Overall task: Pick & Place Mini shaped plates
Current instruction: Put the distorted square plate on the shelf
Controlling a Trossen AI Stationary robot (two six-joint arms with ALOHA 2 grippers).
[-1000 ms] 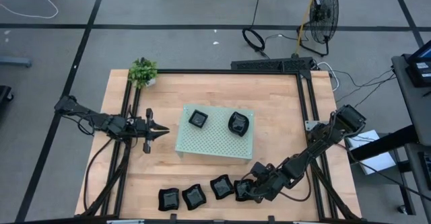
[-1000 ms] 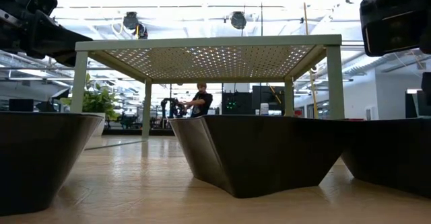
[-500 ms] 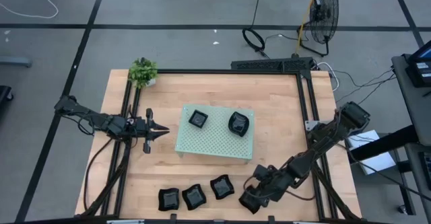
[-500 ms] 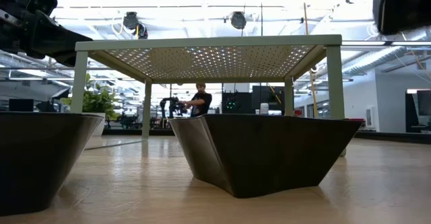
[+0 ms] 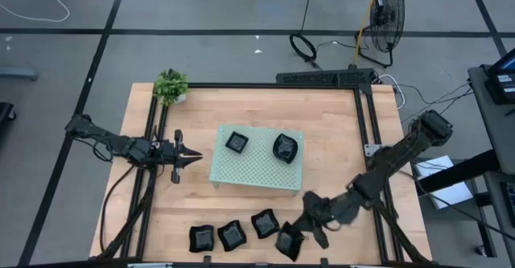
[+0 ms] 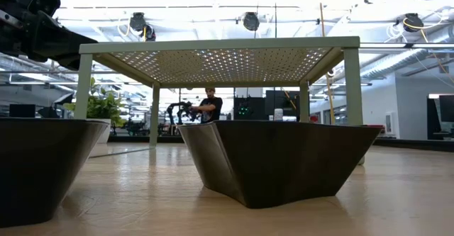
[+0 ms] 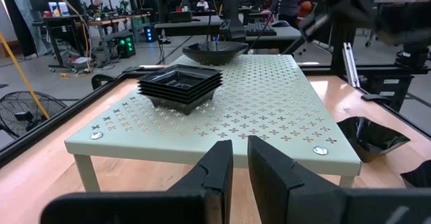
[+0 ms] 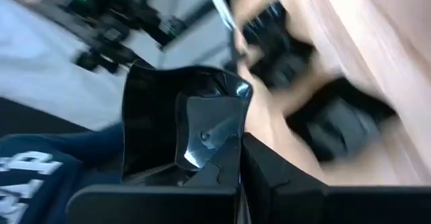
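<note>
While the right gripper (image 5: 294, 240) squeezes the rim of one small black plate (image 5: 288, 245) near the front edge of the table (image 5: 338, 147), the plate hangs tipped up on its side. Its hollow faces sideways, not up, and I cannot tell a long side. It could slip out, because only its thin, shiny rim is pinched. Three more plates (image 5: 233, 234) sit in a row close by. The green board (image 5: 257, 171) holds two stacks (image 5: 236, 142). The left gripper (image 5: 187, 154) waits beside the board, its fingers nearly together and holding nothing.
</note>
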